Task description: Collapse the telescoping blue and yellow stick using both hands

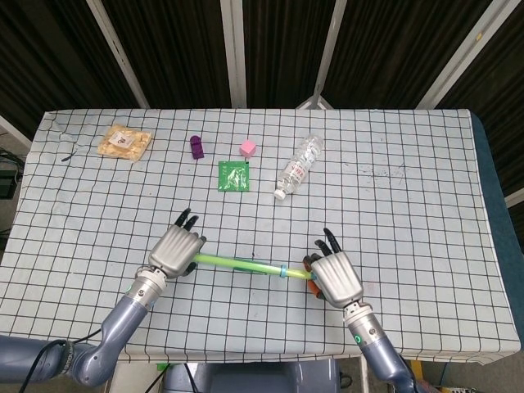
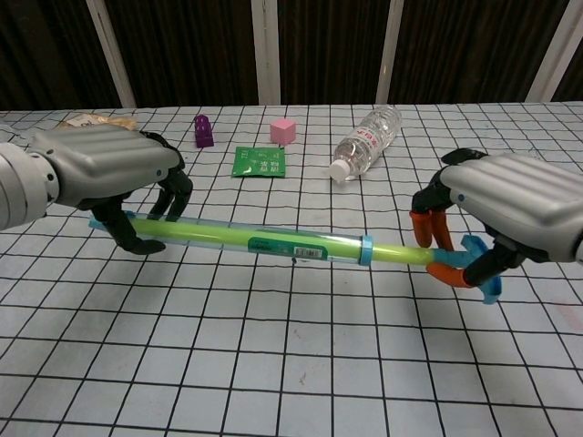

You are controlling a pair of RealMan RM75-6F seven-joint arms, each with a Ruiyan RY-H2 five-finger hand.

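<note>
Stick (image 2: 273, 242) held off the bench (image 2: 291, 364) between both hands: left hand (image 2: 105, 173) fingers (image 2: 137, 238) curled around the clear outer tube end, right hand (image 2: 510, 205) fingers (image 2: 426, 228) pinching the thin yellow-green inner end.

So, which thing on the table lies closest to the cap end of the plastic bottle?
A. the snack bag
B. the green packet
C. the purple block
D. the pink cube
B. In the head view the bottle points its cap down and to the left, toward the green packet; the pink cube, purple block and snack bag all lie farther off.
</note>
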